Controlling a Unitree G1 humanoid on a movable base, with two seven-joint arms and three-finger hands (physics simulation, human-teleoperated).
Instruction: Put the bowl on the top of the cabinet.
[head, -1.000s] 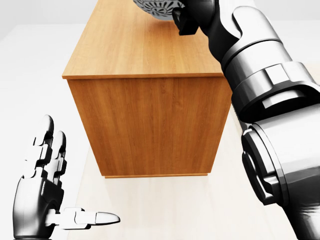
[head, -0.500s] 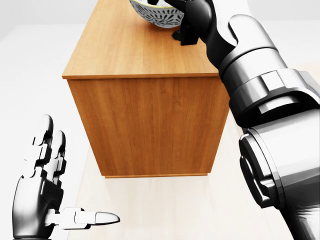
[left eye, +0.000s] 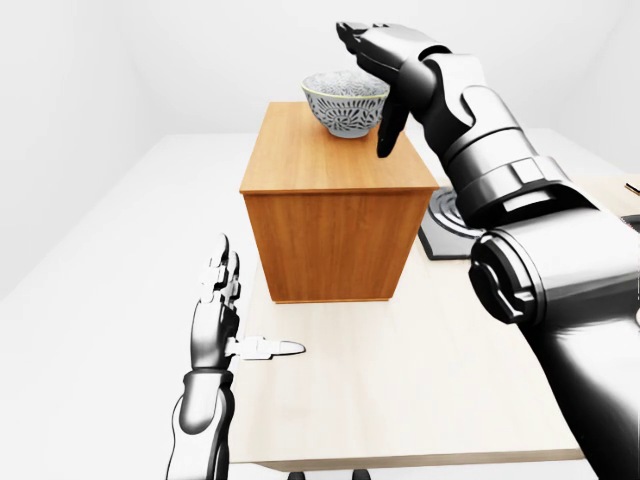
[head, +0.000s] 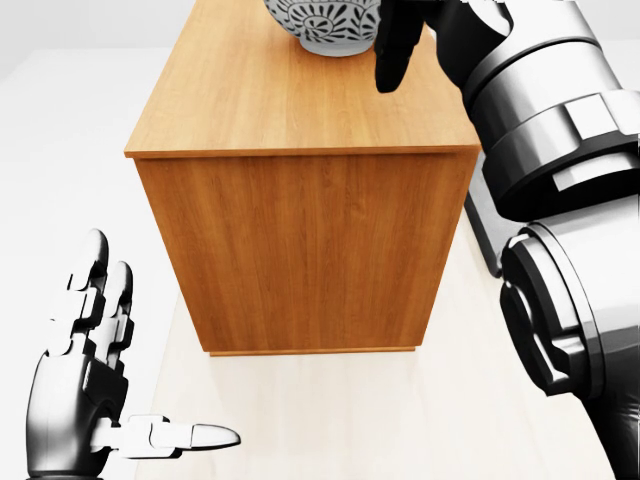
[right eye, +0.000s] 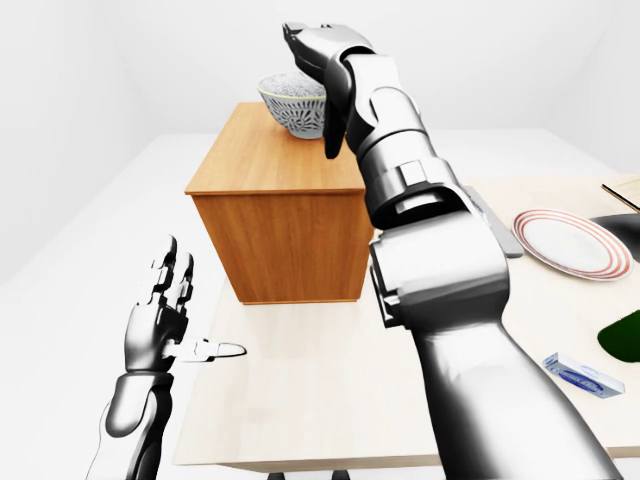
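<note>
Released since the earlier frame, the bowl (left eye: 346, 102) rests on the wooden cabinet (left eye: 334, 205) top at 12 o'clock, left hand (left eye: 222, 310) spread open at 8 o'clock over the pale table (left eye: 400, 380), right hand (left eye: 385, 75) open beside the bowl, walls white.

In the head view the patterned bowl (head: 325, 25) is cut off by the top edge (only its lower body shows), and the right hand (head: 400, 40) beside it is cropped there too, so its finger spread cannot be told from that view. In the left-eye view the right arm hides most of a dark tray (left eye: 445, 235) lying on the surface (left eye: 400, 390) right of the cabinet (left eye: 335, 215). In the right-eye view a dark green thing (right eye: 622, 335) is cut by the right edge, too little showing to name it.
</note>
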